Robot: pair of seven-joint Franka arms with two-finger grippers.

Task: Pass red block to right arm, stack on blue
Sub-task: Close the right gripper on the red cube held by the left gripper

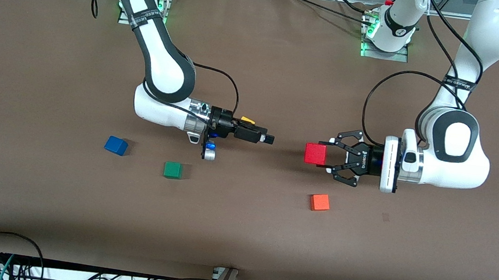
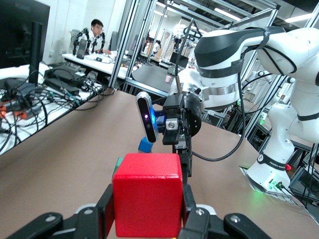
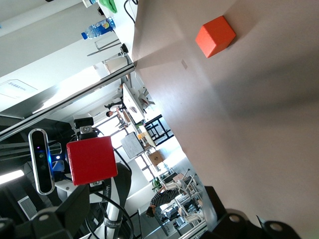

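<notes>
One red block [image 1: 315, 154] is the object of the handover, and it is up in the air over the middle of the table, clamped between the fingers of the left gripper [image 1: 327, 156], whose linkage claw is closed on two opposite faces. It looks like a rigid, light cube with flat, smooth sides, so it should not deform, though a shallow pinch could let it twist. The faces turned up and down, and the end pointing at the right gripper [image 1: 269, 139], are bare, so that is where I would take hold. The right gripper hangs level with it, well apart, jaws spread wide and empty, as far as the front view lets me judge. On the table, the blue [image 1: 116, 145] cube lies toward the right arm's end, a green cube [image 1: 173, 170] beside it, and an orange cube [image 1: 319, 202] nearer the front camera.
</notes>
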